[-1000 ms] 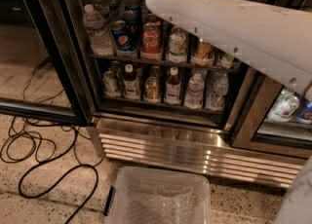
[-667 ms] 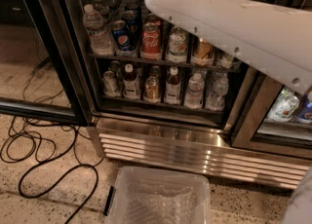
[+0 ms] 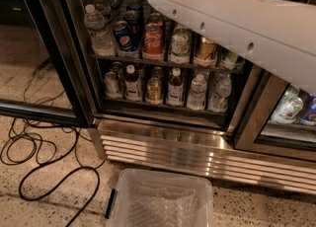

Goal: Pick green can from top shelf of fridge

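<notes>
Hardly anything is being shifted since before: arm [image 3: 232, 28] is being held across the fridge [image 3: 168, 144], gripper and green can being hidden above the view, grip and bearing untellable.

white arm link [image 3: 247, 18], smooth rounded shell, three small dark round holes [image 3: 201, 25] in a row along its lower side; gripper out of view.

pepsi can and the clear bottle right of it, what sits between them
In the camera view, the red cola can stands between the Pepsi can and the clear bottle. The gripper is out of frame above.
</notes>
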`<state>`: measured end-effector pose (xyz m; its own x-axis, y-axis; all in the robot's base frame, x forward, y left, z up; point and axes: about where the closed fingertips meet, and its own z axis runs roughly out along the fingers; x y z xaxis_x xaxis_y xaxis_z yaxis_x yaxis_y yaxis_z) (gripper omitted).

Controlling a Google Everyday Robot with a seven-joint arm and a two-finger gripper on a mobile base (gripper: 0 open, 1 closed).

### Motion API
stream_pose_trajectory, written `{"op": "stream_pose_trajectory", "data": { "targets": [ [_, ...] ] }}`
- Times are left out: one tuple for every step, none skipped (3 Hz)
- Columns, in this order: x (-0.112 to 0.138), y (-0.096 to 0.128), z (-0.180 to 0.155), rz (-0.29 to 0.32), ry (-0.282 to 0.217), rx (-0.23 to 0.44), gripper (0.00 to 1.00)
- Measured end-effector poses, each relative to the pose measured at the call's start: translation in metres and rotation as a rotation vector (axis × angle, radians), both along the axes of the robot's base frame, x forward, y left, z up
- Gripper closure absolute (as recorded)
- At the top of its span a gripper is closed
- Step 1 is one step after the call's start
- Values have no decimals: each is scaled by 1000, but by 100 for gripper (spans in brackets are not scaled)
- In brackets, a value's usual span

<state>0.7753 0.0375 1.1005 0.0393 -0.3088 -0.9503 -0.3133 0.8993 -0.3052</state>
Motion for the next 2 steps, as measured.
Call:
{"op": "stream_pose_trajectory", "data": {
  "targets": [
    [-13, 2, 2, 15, 39, 24, 100],
    [-25, 1, 11, 25, 69, 40, 100]
  ]
}}
